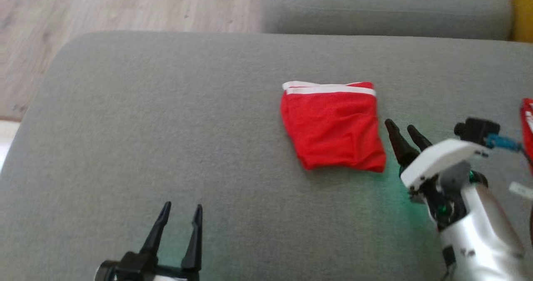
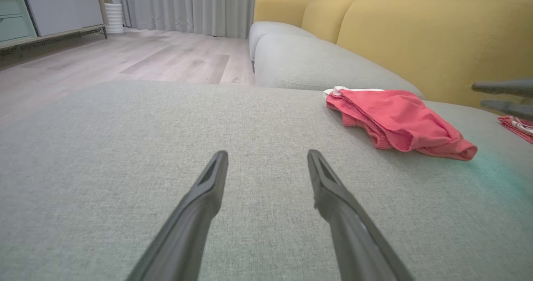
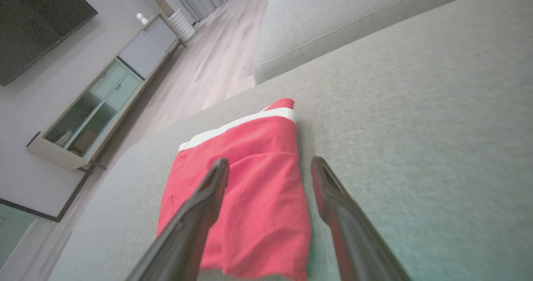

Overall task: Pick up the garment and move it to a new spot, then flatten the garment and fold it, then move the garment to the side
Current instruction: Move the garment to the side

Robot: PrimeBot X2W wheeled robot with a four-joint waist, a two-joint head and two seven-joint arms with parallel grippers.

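Note:
The garment point(image 1: 333, 127) is a red piece with a white band, folded into a rough square on the grey cushion point(image 1: 166, 118), right of centre. It also shows in the left wrist view point(image 2: 395, 120) and the right wrist view point(image 3: 250, 189). My right gripper point(image 1: 403, 130) stands open just right of the garment's right edge, fingers pointing up and left, nothing between them. In its own view the right gripper point(image 3: 270, 164) hangs over that edge. My left gripper point(image 1: 182, 209) is open near the front left, well away from the garment, seen too in its wrist view point(image 2: 267, 154).
A second red cloth point(image 1: 528, 127) lies at the cushion's right edge. Another grey cushion point(image 1: 387, 6) sits behind, with yellow backrests point(image 2: 416, 35) to the right. Wooden floor point(image 1: 125, 6) lies beyond the cushion's far-left corner. A low cabinet point(image 3: 104, 102) stands by the wall.

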